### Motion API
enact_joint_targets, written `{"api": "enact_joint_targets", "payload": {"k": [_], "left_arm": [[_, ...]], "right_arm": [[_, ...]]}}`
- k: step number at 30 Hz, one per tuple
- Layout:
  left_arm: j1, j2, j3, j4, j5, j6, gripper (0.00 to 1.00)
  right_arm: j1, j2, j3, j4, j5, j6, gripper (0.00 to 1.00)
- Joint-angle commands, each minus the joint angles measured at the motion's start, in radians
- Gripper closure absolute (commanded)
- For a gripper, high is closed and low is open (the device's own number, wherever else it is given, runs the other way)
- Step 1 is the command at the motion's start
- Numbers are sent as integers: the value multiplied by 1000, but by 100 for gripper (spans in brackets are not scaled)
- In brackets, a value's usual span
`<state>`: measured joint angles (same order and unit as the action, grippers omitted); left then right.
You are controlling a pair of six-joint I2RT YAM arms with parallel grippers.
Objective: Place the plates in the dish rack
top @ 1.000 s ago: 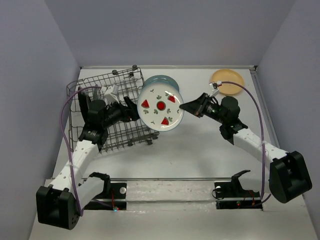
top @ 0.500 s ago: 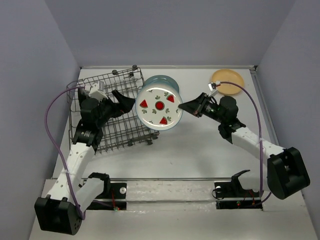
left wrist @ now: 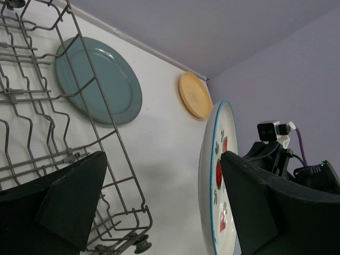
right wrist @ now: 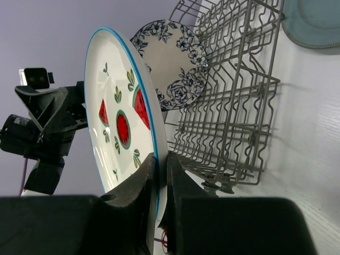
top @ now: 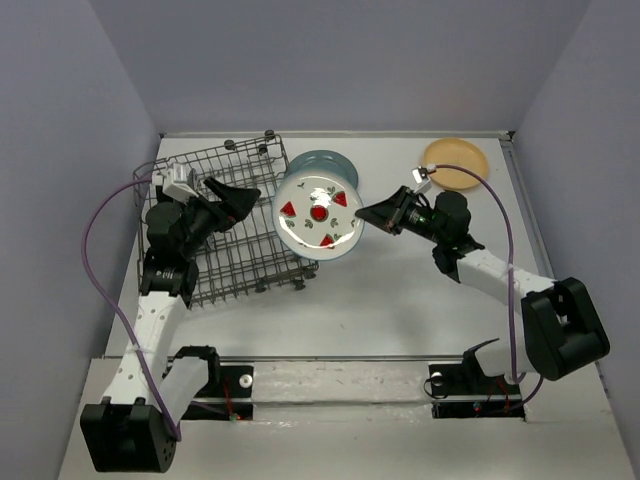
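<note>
My right gripper (top: 365,213) is shut on the rim of the watermelon plate (top: 318,217) and holds it level, above the table, just right of the dish rack (top: 225,250). The right wrist view shows the fingers pinching the rim (right wrist: 161,170) of this plate (right wrist: 119,111). My left gripper (top: 235,197) is open and empty above the rack; in its own view (left wrist: 159,207) the plate (left wrist: 212,175) is edge-on by the right finger. The teal plate (top: 325,162) and yellow plate (top: 455,163) lie flat. The floral plate (right wrist: 170,64) stands at the rack's (right wrist: 234,95) left side. The black-rimmed plate is out of view.
The rack (left wrist: 79,154) sits tilted at the left of the table, near the left wall. The teal plate (left wrist: 98,79) lies just behind the rack's right corner and the yellow plate (left wrist: 195,95) lies at the back right corner. Purple cables loop from both arms.
The left gripper has pulled back and up to the left, away from the watermelon plate, and opened wider. The right gripper has held the plate nearly still.
</note>
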<state>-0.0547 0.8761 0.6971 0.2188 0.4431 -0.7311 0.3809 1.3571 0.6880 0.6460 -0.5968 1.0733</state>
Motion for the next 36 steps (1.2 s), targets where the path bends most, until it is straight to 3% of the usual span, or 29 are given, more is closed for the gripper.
{"api": "enact_joint_targets", "payload": {"k": [1,3,9,16,18,20,21,24,25,27,29,30,31,33,34,36], "left_arm": [[26,-8,-1,134,140,-56,1],[23,29,8,133,219,-54,1],[-51,90,4,106,273,-16,1],[-206,167,33,134,229,-13,1],[-221,172,33,136,204,-10,6],[-224,169,25,139,181,-11,16],[-224,167,22,140,172,-14,29],[-232,178,24,145,166,-21,48],[-234,178,25,145,155,-25,70],[-234,170,27,143,129,-21,94],[-232,159,44,108,76,-2,94],[-234,147,54,93,60,27,94],[-234,141,83,49,18,45,94],[-234,120,119,-2,-38,85,94],[-234,113,152,-48,-87,119,94],[-234,100,194,-122,-171,175,94]], "right_arm": [[-25,-21,34,219,-52,67,93],[-25,-4,45,219,-58,65,93],[-25,39,68,248,-77,73,93],[-25,42,77,242,-92,62,93],[-25,37,68,238,-90,57,93],[-25,31,64,236,-95,54,93],[-25,30,62,234,-95,51,93],[-25,36,64,222,-112,45,93],[-25,37,62,225,-124,47,93],[-25,33,55,224,-126,40,93],[-25,22,48,190,-120,13,91],[-25,16,47,173,-118,1,85],[-25,2,44,146,-116,-12,67],[-25,-9,35,129,-115,-41,47],[-25,-19,30,116,-115,-47,29],[-25,-26,16,106,-118,-68,21]]}}
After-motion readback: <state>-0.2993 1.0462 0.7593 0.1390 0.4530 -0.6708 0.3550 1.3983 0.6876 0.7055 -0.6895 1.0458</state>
